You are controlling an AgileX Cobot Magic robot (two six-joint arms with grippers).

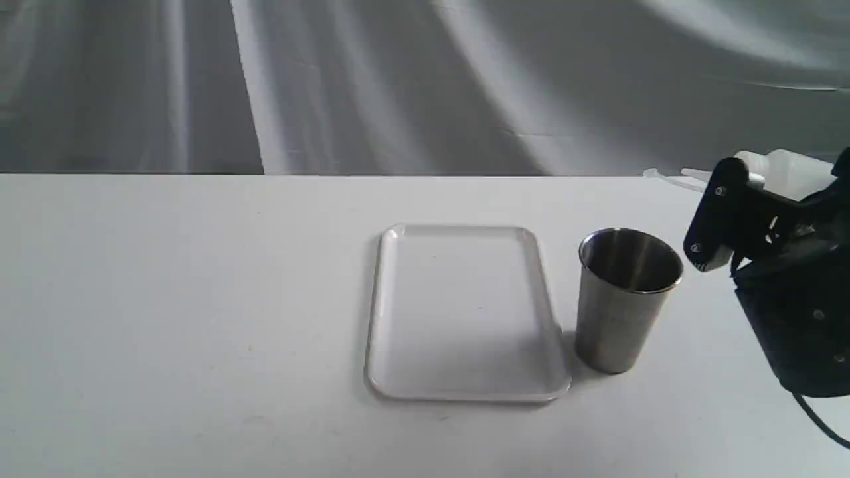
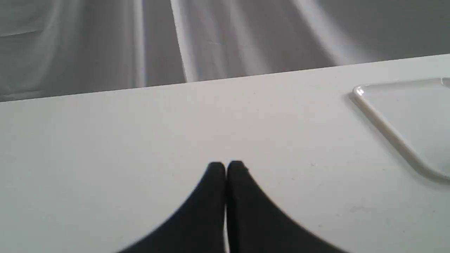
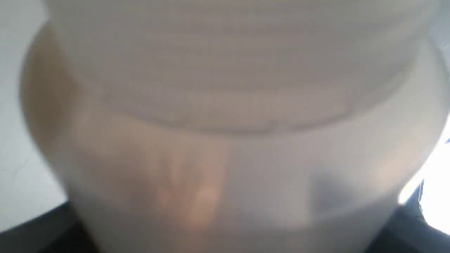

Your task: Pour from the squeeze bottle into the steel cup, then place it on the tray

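The exterior view showed the flat white rectangular plastic tray point(image 1: 382, 312) lying at the middle of the white desk point(image 1: 166, 299). The brushed grey steel cup point(image 1: 621, 305) stood upright just beside the tray, on its right, with its dark inside open to the camera. At the right edge of this view the black right fingers point(image 1: 714, 219) were clamped on the translucent whitish plastic squeeze bottle point(image 1: 790, 169). The bottle was held clear of the desk and tipped nearly level. Its pointed nozzle point(image 1: 671, 178) was aimed left, to the right of the cup and above its rim. A creased grey cloth backdrop point(image 1: 398, 79) hung behind the desk.

The right wrist view added only a blurred close surface of the squeeze bottle point(image 3: 225, 105), which filled the frame and carried an amber tint. Neither the cup nor the tray appeared there.

The left wrist view supplied what the exterior view lacked. The black left fingers point(image 2: 211, 196) were pressed together with nothing between them, over bare desk point(image 2: 105, 140). One rounded corner of the tray point(image 2: 386, 128) lay well apart from them.
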